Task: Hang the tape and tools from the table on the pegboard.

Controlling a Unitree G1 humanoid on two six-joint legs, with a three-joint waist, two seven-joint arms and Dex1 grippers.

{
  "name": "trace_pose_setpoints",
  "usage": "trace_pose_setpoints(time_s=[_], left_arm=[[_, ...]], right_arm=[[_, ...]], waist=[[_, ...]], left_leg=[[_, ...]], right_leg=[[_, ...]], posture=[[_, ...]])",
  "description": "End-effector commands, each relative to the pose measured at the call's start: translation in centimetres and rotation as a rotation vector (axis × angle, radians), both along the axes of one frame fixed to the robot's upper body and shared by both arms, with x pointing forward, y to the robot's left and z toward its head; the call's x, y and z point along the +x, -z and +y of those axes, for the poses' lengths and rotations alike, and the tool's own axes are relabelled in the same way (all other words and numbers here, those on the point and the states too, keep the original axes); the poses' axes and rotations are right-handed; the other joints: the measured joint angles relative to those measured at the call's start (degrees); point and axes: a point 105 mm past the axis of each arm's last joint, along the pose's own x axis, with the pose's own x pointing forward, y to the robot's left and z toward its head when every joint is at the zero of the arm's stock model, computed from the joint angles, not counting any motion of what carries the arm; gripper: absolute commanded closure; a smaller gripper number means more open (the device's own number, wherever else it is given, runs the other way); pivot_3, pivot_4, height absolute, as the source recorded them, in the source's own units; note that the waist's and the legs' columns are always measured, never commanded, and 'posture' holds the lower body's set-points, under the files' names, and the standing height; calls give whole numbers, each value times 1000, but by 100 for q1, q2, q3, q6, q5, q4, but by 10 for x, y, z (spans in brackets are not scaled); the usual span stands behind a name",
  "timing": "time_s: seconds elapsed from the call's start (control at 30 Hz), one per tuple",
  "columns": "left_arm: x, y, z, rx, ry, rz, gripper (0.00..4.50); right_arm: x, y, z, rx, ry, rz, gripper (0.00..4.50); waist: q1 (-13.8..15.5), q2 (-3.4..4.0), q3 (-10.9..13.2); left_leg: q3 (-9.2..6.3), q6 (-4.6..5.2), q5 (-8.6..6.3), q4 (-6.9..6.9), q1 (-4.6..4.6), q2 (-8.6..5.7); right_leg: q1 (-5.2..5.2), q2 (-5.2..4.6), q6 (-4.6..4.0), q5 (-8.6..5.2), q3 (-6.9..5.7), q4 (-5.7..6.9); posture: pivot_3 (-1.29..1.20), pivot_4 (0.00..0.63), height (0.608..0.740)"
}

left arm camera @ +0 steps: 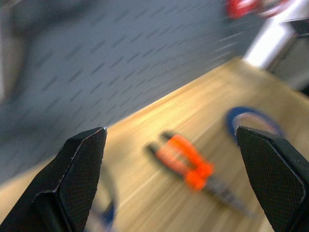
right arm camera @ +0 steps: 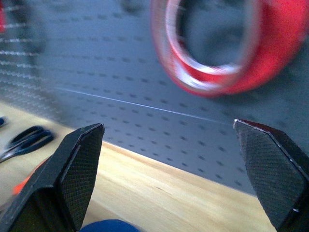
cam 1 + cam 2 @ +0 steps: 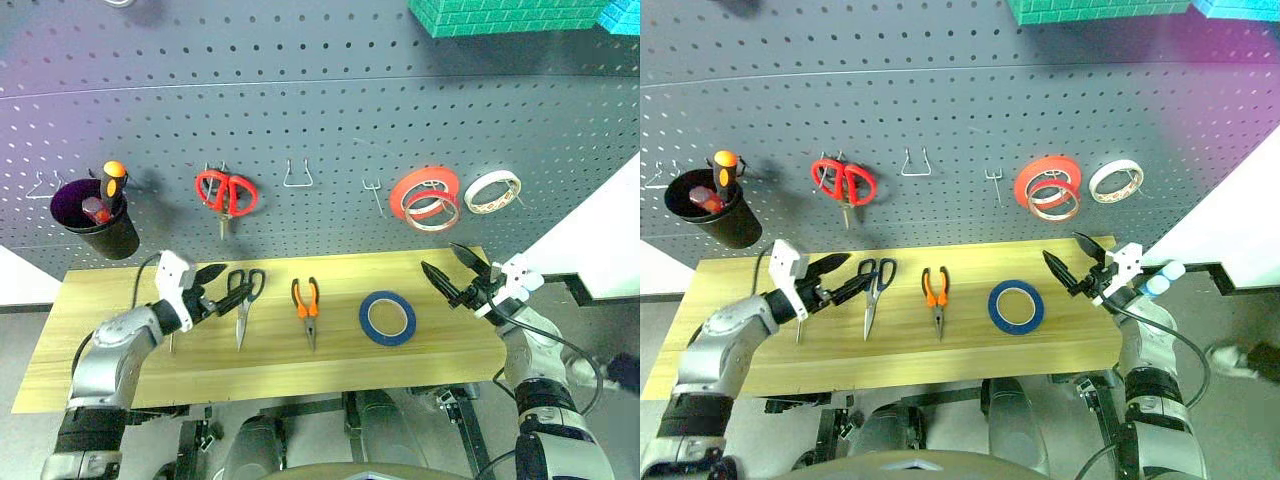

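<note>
Four tools and tape on the table: scissors, pliers, blue tape, and a small screwdriver, all lying flat and apart from one another.
Table (image 3: pixel 420 365): light wood planks, set against the base of the board.
Pegboard (image 3: pixel 320 110): dark grey, full of small holes, standing upright behind the table.
Black-handled scissors (image 3: pixel 243 300): on the left part of the table, handles toward the board, blades pointing to the near edge.
Pliers (image 3: pixel 306 305): orange and black handles, near the middle of the table, just right of the scissors, nose pointing to the near edge.
Blue tape (image 3: pixel 387 318): flat ring lying right of the pliers, well apart from both grippers.
Screwdriver (image 3: pixel 798 328): thin shaft lying on the wood just beneath the left gripper; its handle is hidden.
Left gripper (image 3: pixel 226 284): above the left part of the table, pointing right toward the scissor handles, jaws spread wide and holding nothing.
Right gripper (image 3: pixel 449 268): above the right end of the table, pointing left, jaws spread wide and holding nothing.
Red-handled scissors (image 3: pixel 226 193): hanging on the board, above the scissors on the table.
Empty wire hooks (image 3: pixel 297 176): in the middle of the board.
Red-orange tape rolls (image 3: pixel 427 196): hanging right of centre.
White tape roll (image 3: pixel 492 191): hanging just right of the red-orange ones.
Black cup (image 3: pixel 95 217): on the left of the board, holding an orange-handled screwdriver (image 3: pixel 113 177).
</note>
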Motion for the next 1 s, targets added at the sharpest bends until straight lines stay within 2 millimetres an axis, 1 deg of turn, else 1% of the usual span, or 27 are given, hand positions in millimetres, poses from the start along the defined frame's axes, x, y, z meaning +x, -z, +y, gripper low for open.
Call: trace_pose_setpoints(time_s=[0.03, 0.13, 0.17, 0.23, 0.33, 0.43, 0.53, 0.6, 0.67, 0.73, 0.83, 0.97, 1.0], left_arm=[[-3, -15, -12, -15, 85, -22, 27], [-4, -21, -17, -36, 116, -19, 27], [-7, -21, -20, -44, 148, 1, 27], [-12, -25, -28, -49, 217, -7, 27], [-20, -32, -34, -54, 299, -27, 27], [-26, -35, -36, -38, 358, -43, 27], [-32, -41, -36, -35, 400, -42, 27], [-40, -40, -37, -28, 439, -11, 27], [-45, -40, -37, -3, 461, -18, 27], [-51, -39, -39, -1, 488, 8, 27], [-54, -38, -39, 49, 512, -2, 27], [-50, -40, -36, 93, 499, -32, 27], [-49, -41, -35, 103, 496, -38, 27]], right_arm=[[-7, -10, 5, -95, -80, -20, 0], [-17, -13, 11, -114, -165, 8, 0], [-21, -18, 14, -101, -210, 27, 0], [-34, -25, 24, -146, -330, 30, 0], [-38, -31, 30, -176, -388, 19, 0], [-35, -28, 33, -239, -396, 6, 0], [-34, -28, 36, -237, -412, 20, 0], [-35, -27, 41, -214, -430, 39, 0], [-36, -28, 44, -198, -438, 49, 0], [-34, -26, 46, -220, -427, 37, 0], [-36, -20, 51, -236, -440, 39, 0], [-37, -13, 55, -243, -432, 49, 0], [-37, -9, 56, -276, -428, 51, 0]], waist=[[-3, 2, -1], [-6, 3, -2], [-5, 2, -2], [-2, 2, -2], [-15, 0, -4], [-18, -3, -7], [-11, -3, -7], [-11, -4, -4], [-7, -1, -3], [-4, 0, 8], [1, 1, 15], [-1, 5, 21], [-1, 8, 23]], left_leg=[[1, 0, 0, 0, 0, 0], [1, 0, 0, 0, 2, 0], [1, -1, 1, 1, 2, 0], [0, -2, 2, 5, 3, 0], [0, -4, 2, 7, 5, 0], [-7, -4, 2, 9, 7, 0], [-14, -4, 2, 8, 5, 1], [-14, -4, 2, 8, 4, 1], [-13, -4, 2, 8, 5, 1], [-12, -4, 2, 8, 5, 1], [-15, -4, 2, 8, 5, 1], [-18, -4, 2, 8, 8, 1], [-18, -4, 2, 8, 8, 1]], right_leg=[[0, 0, 0, 0, 1, 0], [0, 2, 0, 0, 1, 1], [0, 2, 0, -1, 2, 2], [0, 2, -14, -9, 2, 5], [0, 2, -15, -11, 3, 7], [2, 12, -17, -11, 3, 6], [0, 18, -18, -12, 4, 6], [-1, 17, -19, -13, 5, 6], [-1, 17, -22, -14, 9, 6], [-2, 17, -26, -17, 11, 6], [-3, 18, -36, -23, 11, 8], [-3, 20, -39, -25, 11, 13], [-3, 20, -39, -26, 11, 14]], posture=[[-120, 121, 733], [-137, 117, 733], [-137, 117, 733], [-144, 115, 733], [-144, 116, 733], [-142, 119, 733], [-133, 138, 733], [-132, 149, 733], [-129, 167, 733], [-128, 172, 733], [-130, 181, 733], [-133, 184, 733], [-134, 186, 733]])
